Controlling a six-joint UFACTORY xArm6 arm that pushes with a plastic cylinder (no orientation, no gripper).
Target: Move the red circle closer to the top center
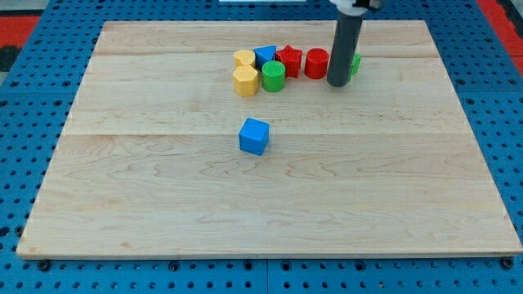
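Worktop [163, 188] carries the red circle [316, 63] near its top edge, right of centre, beside the red star [289, 60]. My tip [337, 84] touches the circle's right side; no jaws exist. Pushing step under way, I judge: next calls for a short leftward nudge.

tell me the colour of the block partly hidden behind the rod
Green, just right of my tip; the camera view shows it.

Red circle [316, 63]: short cylinder standing flat on the worktop [261, 196], near the view's top, slightly right of centre. Close to the red star [289, 60] on its left. My tip [337, 84] just beside its right.
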